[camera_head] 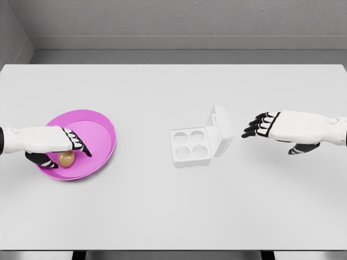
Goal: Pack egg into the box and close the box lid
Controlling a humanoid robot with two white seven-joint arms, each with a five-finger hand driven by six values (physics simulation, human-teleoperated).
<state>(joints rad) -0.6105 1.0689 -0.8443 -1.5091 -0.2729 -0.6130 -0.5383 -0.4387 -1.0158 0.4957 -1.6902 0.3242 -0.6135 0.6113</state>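
Left hand reaches in from left over pink bowl, palm down, fingers and thumb curved around brown egg; firm grasp not clear. Egg sits inside bowl, near its left side. Right hand hovers level above table, fingers extended toward white box, holding nothing. Box mid-table, lid raised, four cups showing.

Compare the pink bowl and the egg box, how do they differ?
The pink bowl is round and magenta; the egg box is squarish and white. The bowl holds an egg; the box's four cups are empty, its lid raised. Both sit open on the table.
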